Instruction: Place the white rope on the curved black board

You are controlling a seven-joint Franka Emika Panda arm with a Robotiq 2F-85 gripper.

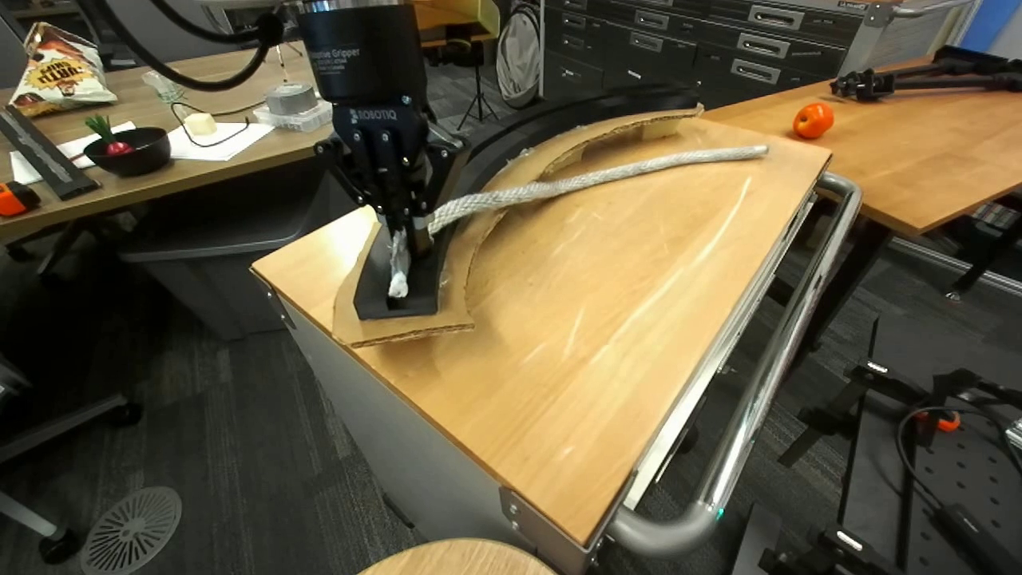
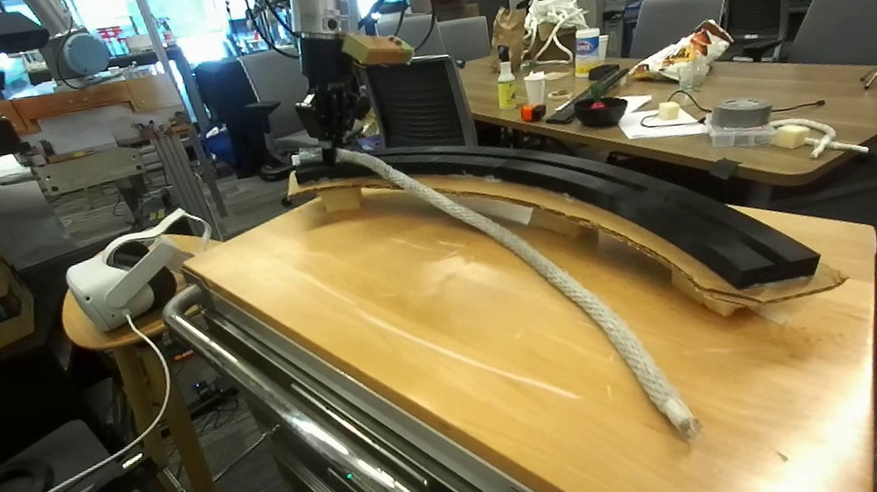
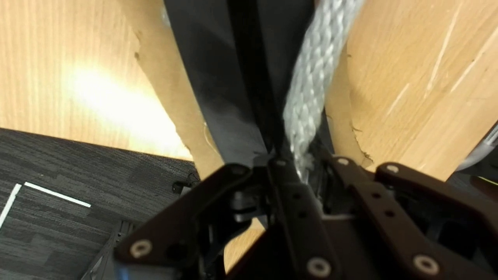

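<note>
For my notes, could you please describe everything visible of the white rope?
The white rope looks thick, braided and greyish. The gripper pinches it near one end, above an end of the curved black board; from there it curves off the board and over the tabletop, its far tip rough. Contact with the board is unclear.

Qty, fg: 1x white rope (image 2: 562,281), 1x curved blk board (image 2: 582,180), 1x end effector (image 2: 330,155). Also: 1x VR headset (image 2: 113,284), 1x blk bowl (image 2: 601,114), 1x chip bag (image 1: 64,72), 1x spray btl (image 2: 507,90).
</note>
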